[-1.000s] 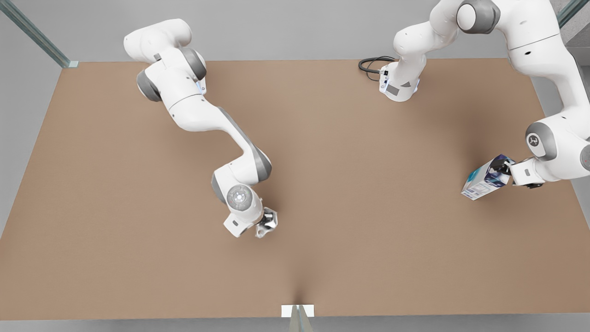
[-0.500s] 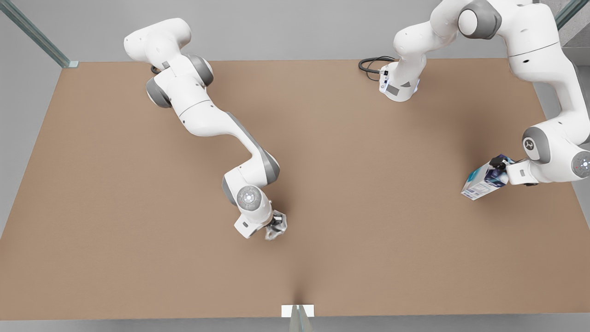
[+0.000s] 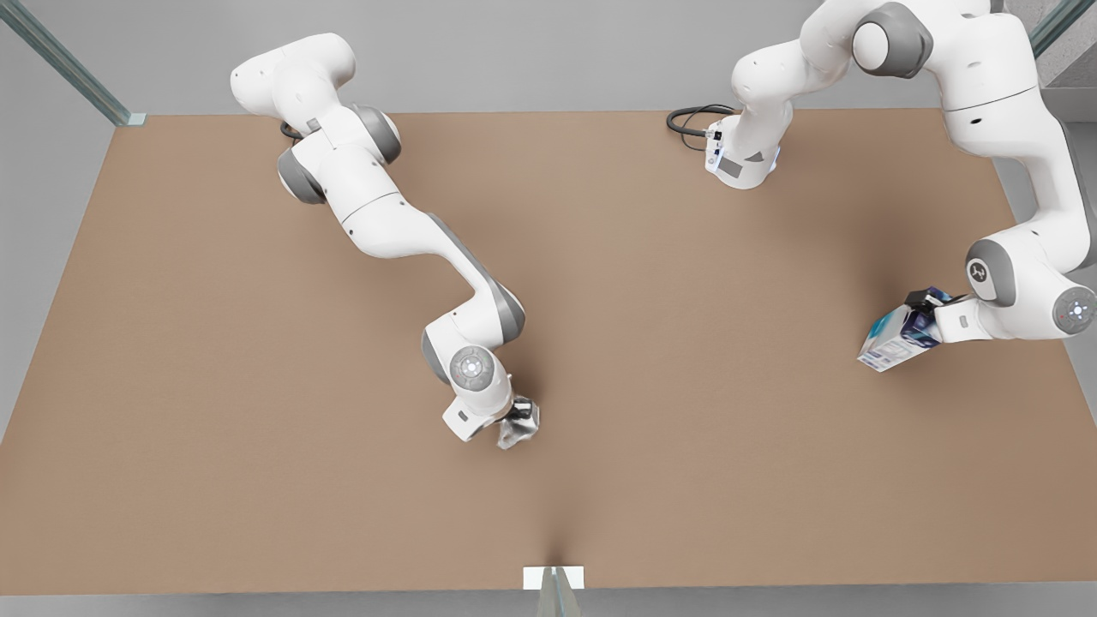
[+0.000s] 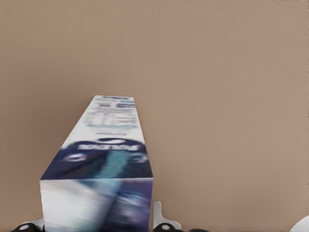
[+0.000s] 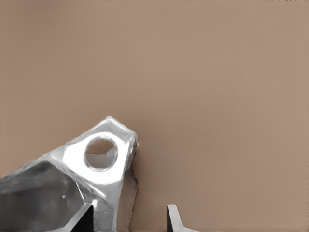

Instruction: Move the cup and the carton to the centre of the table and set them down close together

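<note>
The cup [image 3: 523, 428], silvery and faceted, hangs tilted just above the table [image 3: 257, 360] a little towards the front view's left of centre, near the front edge. My right gripper [image 3: 512, 418] is shut on it. In the right wrist view the cup [image 5: 72, 174] lies against one finger of that gripper [image 5: 129, 218]. The carton [image 3: 891, 338], white, teal and navy, lies far to the front view's right. My left gripper [image 3: 921, 307] is open, and its fingers straddle the carton's near end. In the left wrist view the carton [image 4: 108, 145] stretches away from the gripper [image 4: 96, 223].
A black cable [image 3: 690, 120] loops beside an arm base [image 3: 741, 158] at the table's back edge. A small white tab [image 3: 553, 577] marks the middle of the front edge. The carton lies close to the table edge on the front view's right.
My right gripper has carried the cup a little towards the front view's right. My left gripper has slid further onto the carton, which has stayed where it was.
</note>
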